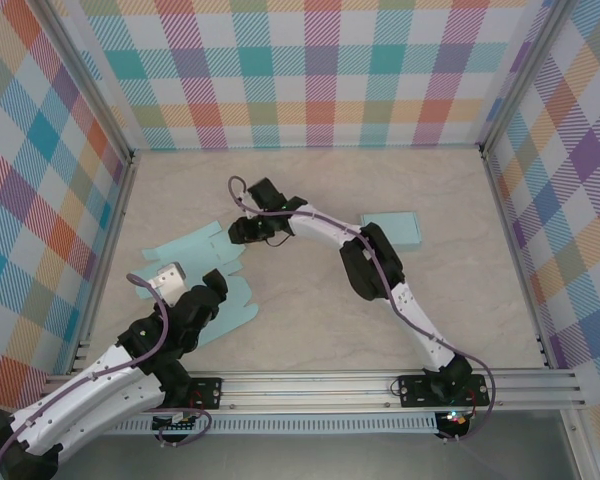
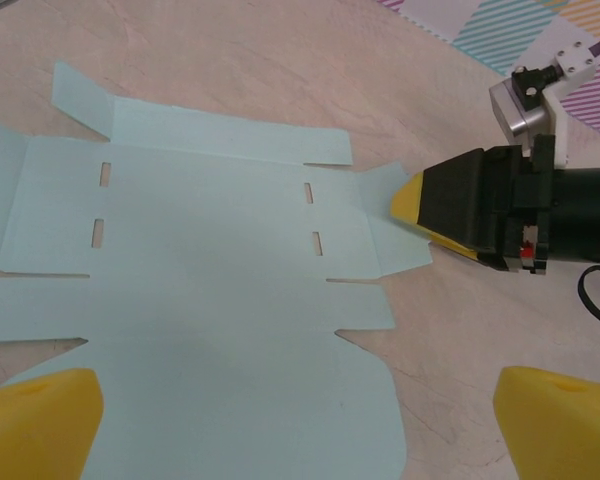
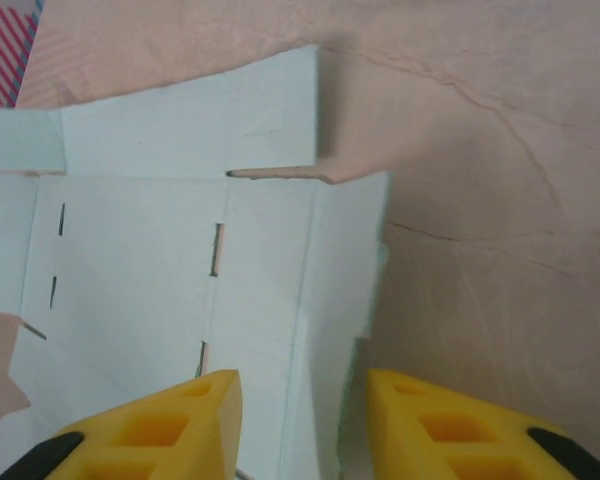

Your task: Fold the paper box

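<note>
Unfolded pale-blue box (image 1: 190, 248) (image 2: 200, 290) (image 3: 170, 270) lies flat on the worktop (image 1: 460, 300), left of centre. Left pincer (image 1: 215, 290) (image 2: 300, 430) hangs over its near end, fingers wide apart, holding nothing. Right pincer (image 1: 242, 232) (image 3: 305, 420) (image 2: 410, 200) is at the far-right flap, fingers partly apart astride its edge. Slots and creases show; one flap is lifted a little.

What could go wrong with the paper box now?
1. The right end effector has one thin flap between its open fingers. Pinching or pulling there might crease it crookedly or tear the paper box.
2. The left end effector is open over the near part of the box. If it isn't holding the paper down, the box may slide instead of folding.
</note>
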Robot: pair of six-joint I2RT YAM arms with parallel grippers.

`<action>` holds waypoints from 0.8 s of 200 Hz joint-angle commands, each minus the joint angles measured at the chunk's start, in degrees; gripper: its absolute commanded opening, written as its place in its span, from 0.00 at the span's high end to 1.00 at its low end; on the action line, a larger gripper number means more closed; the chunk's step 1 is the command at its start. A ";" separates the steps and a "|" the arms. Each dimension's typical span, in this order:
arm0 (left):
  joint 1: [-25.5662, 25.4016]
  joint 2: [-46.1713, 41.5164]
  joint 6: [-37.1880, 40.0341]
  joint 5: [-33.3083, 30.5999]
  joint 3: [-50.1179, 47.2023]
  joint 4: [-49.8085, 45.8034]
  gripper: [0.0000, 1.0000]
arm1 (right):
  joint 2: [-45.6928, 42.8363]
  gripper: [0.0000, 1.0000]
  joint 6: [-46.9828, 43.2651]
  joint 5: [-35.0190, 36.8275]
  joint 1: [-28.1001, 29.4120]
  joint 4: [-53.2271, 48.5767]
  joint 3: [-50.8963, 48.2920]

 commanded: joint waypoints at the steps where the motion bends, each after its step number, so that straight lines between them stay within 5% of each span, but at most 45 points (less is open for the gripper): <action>1: 0.76 -0.77 0.55 -0.17 0.06 0.82 0.00 | 2.87 0.74 -0.47 -1.29 0.85 -4.01 3.15; 33: 0.78 -1.48 1.09 0.35 0.19 0.74 0.00 | 1.08 1.00 -2.47 2.59 0.85 -6.09 2.52; 59: 0.74 -1.23 2.59 1.76 0.46 1.86 0.00 | -6.30 1.00 -6.42 9.00 0.56 -3.54 -6.24; 110: 1.73 -0.26 11.13 11.21 1.04 12.68 0.00 | -28.18 1.00 -10.38 15.89 -4.49 13.62 -38.51; 160: 11.85 7.93 10.42 29.54 -1.19 29.95 0.00 | -42.09 1.00 -12.15 17.30 -9.98 18.69 -55.32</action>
